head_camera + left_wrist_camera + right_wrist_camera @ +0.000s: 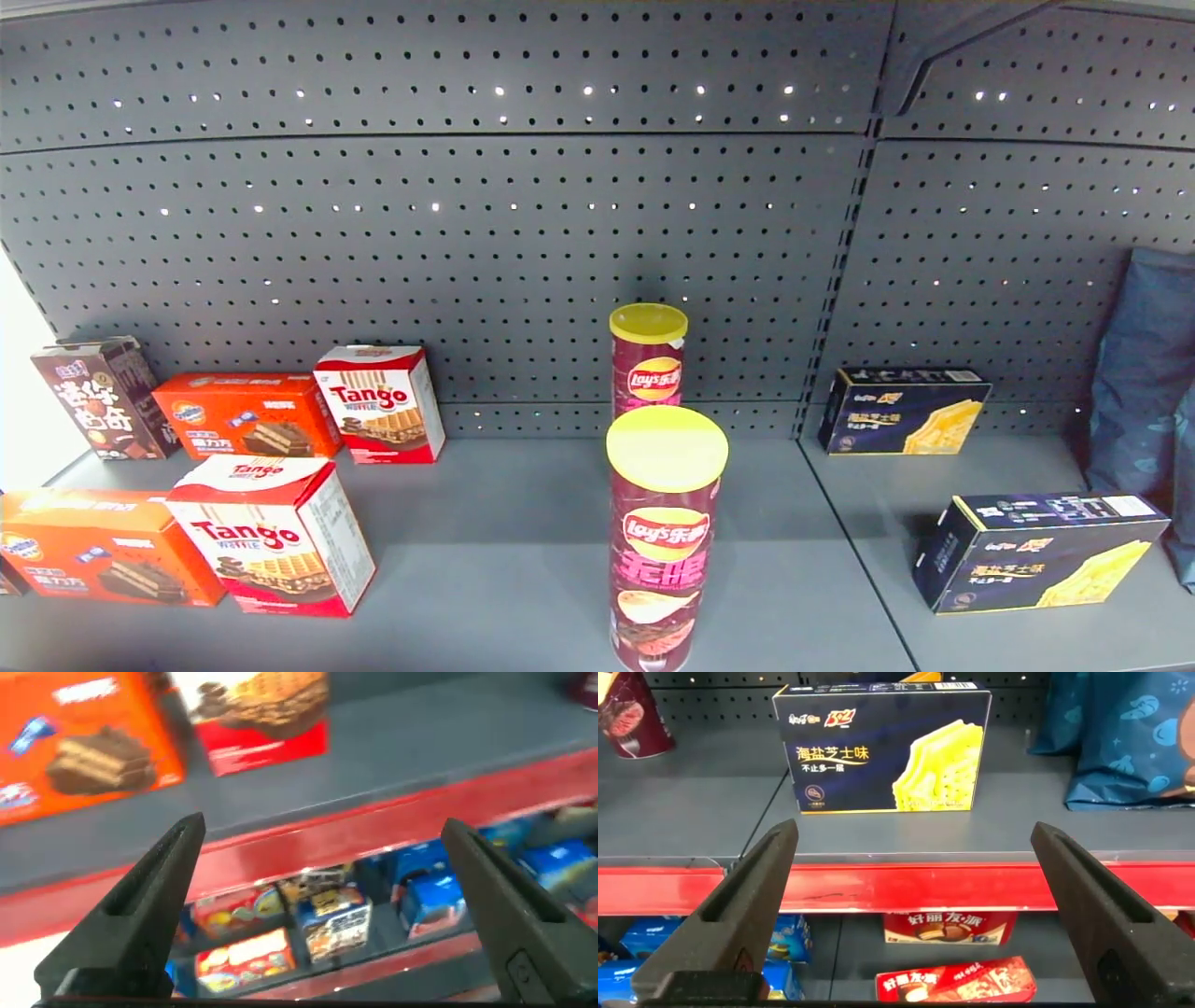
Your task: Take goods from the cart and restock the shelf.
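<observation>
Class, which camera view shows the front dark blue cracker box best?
The right wrist view: the front dark blue cracker box faces it squarely, whole front visible. The head view sees the box obliquely from above. The left wrist view faces the orange box instead.

Place: shop, snack aisle.
Backing: dark grey perforated panel (pixel 467 233) from 10 to 2 o'clock, split by a slotted upright (pixel 845 280) at 1 o'clock.
Shelf: grey metal shelf (pixel 504 551) edged with a red front strip (pixel 906 885).
Stock: wafer boxes (pixel 280 551) at 10 o'clock, chip cans (pixel 665 551) at 12, navy cracker boxes (pixel 1036 555) at 2, each kind lined front to back.
Below: lower tier of packaged snacks (pixel 948 926), faced outward.
</observation>
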Controlling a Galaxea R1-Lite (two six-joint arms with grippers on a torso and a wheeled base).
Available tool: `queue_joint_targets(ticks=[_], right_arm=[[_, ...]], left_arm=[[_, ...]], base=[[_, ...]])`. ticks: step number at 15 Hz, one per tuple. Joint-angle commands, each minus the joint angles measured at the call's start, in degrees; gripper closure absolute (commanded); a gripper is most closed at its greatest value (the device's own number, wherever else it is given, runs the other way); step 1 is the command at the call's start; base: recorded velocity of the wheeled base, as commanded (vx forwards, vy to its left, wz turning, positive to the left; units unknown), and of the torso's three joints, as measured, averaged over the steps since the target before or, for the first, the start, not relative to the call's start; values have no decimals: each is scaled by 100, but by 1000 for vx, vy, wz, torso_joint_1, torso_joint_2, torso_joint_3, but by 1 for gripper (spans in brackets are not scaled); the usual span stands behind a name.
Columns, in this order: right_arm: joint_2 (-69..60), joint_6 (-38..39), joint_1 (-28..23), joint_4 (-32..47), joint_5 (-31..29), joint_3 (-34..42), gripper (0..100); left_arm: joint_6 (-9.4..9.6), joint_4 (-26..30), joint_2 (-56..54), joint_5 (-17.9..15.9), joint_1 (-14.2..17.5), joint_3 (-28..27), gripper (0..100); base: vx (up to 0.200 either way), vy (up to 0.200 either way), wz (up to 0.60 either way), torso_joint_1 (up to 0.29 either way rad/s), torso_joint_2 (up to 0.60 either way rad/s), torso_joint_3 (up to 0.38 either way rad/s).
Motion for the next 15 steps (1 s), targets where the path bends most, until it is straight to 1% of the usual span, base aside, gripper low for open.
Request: queue_joint_targets(ticks=[1, 2, 3, 4, 5, 7, 8, 9, 10, 11, 13, 15], right_arm=[[8, 0, -1, 2, 1, -4, 0], [8, 0, -1, 2, 1, 5, 0], [8, 0, -1, 2, 1, -4, 0], [8, 0, -1, 2, 1, 5, 0], [8, 0, -1, 2, 1, -4, 0], [8, 0, -1, 2, 1, -4, 0], [8, 0, -1, 2, 1, -4, 0], [8, 0, -1, 2, 1, -4, 0], [8, 0, -1, 2, 1, -4, 0], [8, 0, -1, 11, 1, -4, 0], [8, 0, -1, 2, 1, -4, 0], [8, 0, -1, 2, 1, -4, 0]], left_arm=[[-30, -7, -528, 27, 849, -5, 0], [-38, -25, -572, 142, 884, 4, 0], [-47, -69, -589, 1012, 875, 109, 0], [-267, -139, -589, 1231, 875, 180, 0], [-346, -201, -589, 1223, 857, 197, 0], [-355, -201, -589, 1152, 690, 197, 0], [-364, -218, -607, 1135, 286, 206, 0], [-355, -218, -642, 1126, 146, 206, 0], [-320, -218, -967, 1047, -74, 206, 0], [-320, -218, -1196, 836, -4, 206, 0], [-460, -245, -1196, 845, 5, 206, 0], [-478, -245, -1196, 845, 5, 206, 0]], base=[[0, 0, 0, 0, 0, 0], [0, 0, 0, 0, 0, 0], [0, 0, 0, 0, 0, 0], [0, 0, 0, 0, 0, 0], [0, 0, 0, 0, 0, 0], [0, 0, 0, 0, 0, 0], [0, 0, 0, 0, 0, 0], [0, 0, 0, 0, 0, 0], [0, 0, 0, 0, 0, 0], [0, 0, 0, 0, 0, 0], [0, 0, 0, 0, 0, 0], [0, 0, 0, 0, 0, 0]])
